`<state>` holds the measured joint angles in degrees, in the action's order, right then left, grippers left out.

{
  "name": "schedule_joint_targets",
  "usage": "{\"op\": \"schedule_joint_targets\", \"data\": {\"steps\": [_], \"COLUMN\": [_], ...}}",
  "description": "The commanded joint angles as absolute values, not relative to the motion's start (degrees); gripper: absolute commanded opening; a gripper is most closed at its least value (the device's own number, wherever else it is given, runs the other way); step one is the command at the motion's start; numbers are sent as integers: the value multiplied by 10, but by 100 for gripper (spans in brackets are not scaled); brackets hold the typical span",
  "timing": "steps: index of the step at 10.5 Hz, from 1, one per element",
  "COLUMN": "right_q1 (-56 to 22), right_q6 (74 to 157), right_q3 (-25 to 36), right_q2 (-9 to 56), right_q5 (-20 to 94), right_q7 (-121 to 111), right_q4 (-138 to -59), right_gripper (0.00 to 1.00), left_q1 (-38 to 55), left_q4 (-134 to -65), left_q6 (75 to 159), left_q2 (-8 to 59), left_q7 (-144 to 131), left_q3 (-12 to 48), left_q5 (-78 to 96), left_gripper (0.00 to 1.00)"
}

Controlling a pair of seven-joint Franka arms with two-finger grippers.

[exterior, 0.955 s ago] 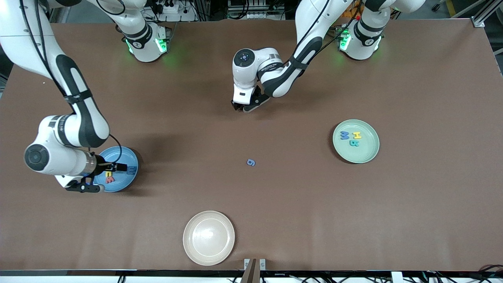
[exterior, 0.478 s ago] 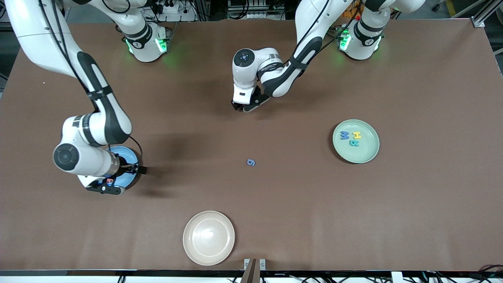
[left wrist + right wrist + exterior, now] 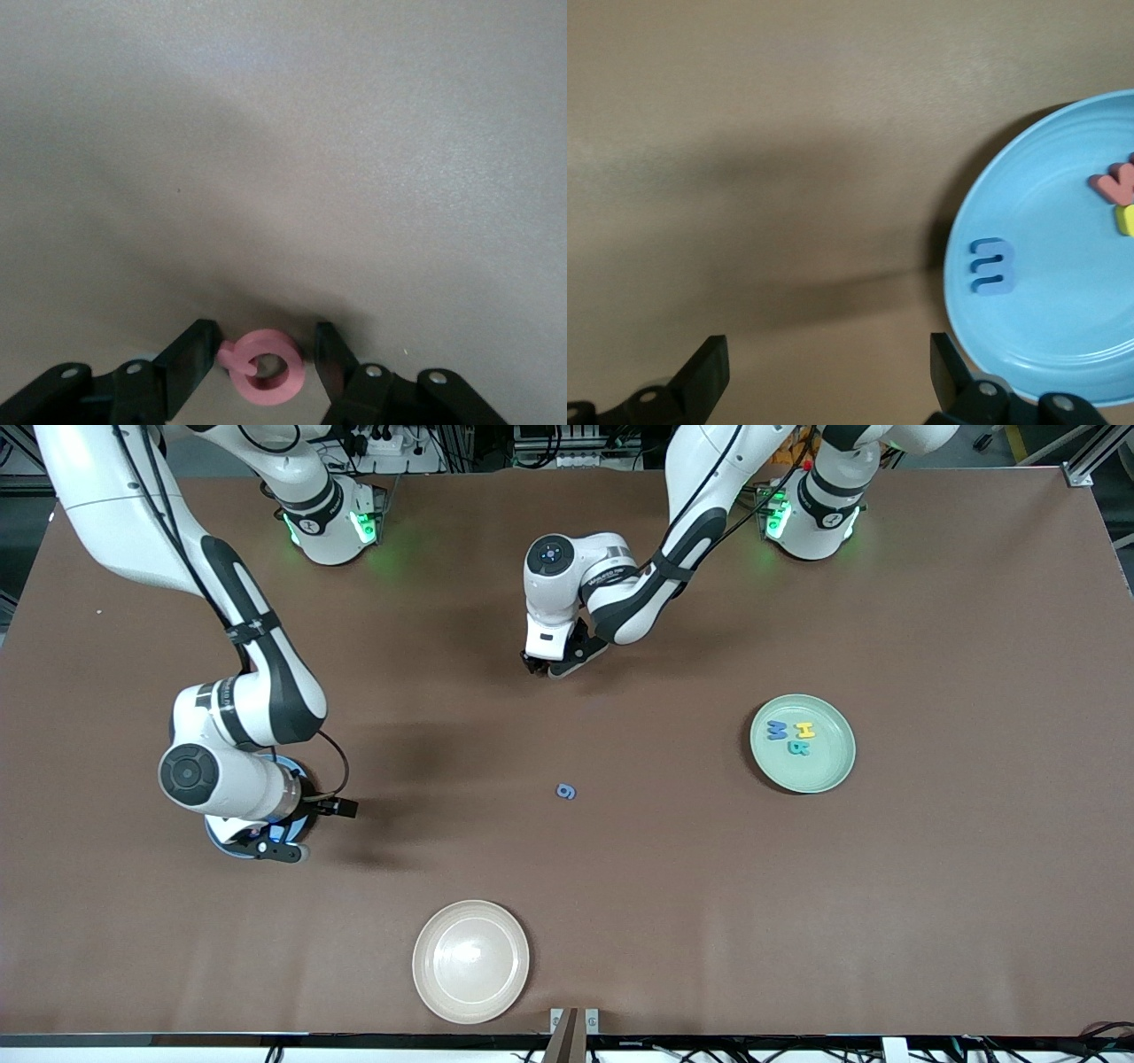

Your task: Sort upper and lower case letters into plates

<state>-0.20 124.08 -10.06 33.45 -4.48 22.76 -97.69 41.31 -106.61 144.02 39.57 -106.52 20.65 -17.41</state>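
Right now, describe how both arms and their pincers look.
Both arms are glossy white with black joint bands, black cables along the links and green lights at the bases. The left pincer and right pincer have black fingers with screw heads.

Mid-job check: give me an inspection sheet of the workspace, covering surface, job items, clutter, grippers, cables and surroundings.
Surface: brown table, a few light creases.
Job's things: green plate holds three letters; blue plate holds a blue letter, a red one and a yellow one; a blue letter lies loose mid-table.
Clutter: cream plate, nothing in it.
Grippers: left gripper is part open around a pink letter, low over the table near the bases; right gripper is open over the blue plate's edge.
Cables: black cable loops at the right wrist.
Surroundings: rack and wiring along the base side.
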Motion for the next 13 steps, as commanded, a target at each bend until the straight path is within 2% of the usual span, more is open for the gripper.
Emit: {"op": "schedule_joint_targets", "data": {"steps": [1,8,9,10,11,13], "right_q1": [-5,-5,-5,-5,-5,-9], "right_q6": [1238,1237,1237,1237,1237,1237], "right_q3": [-100,-100,-100,-100,-100,-100], "right_q2": [346,358,358,358,359,360], "right_q5": [-46,-45,-46,-45,-45,-46], "right_q7": [243,250,250,250,250,250], "right_q4": [-958,-938,-937,-935,-934,-934], "right_gripper": [100,100,100,100,100,100], "left_q1": [423,429,428,428,428,428], "left_q4": [-1063,-1066,-1066,-1066,-1066,-1065], "left_q6": [1439,1439,1439,1439,1439,1428], "left_q2": [400,397,397,397,397,396], "left_q7": [-1090,-1116,-1114,-1113,-1111,-1074], "left_q3": [202,203,203,203,203,202], "left_q5": [-186,-187,-191,-192,-195,-196], "left_gripper": [58,58,54,36,30,12]}}
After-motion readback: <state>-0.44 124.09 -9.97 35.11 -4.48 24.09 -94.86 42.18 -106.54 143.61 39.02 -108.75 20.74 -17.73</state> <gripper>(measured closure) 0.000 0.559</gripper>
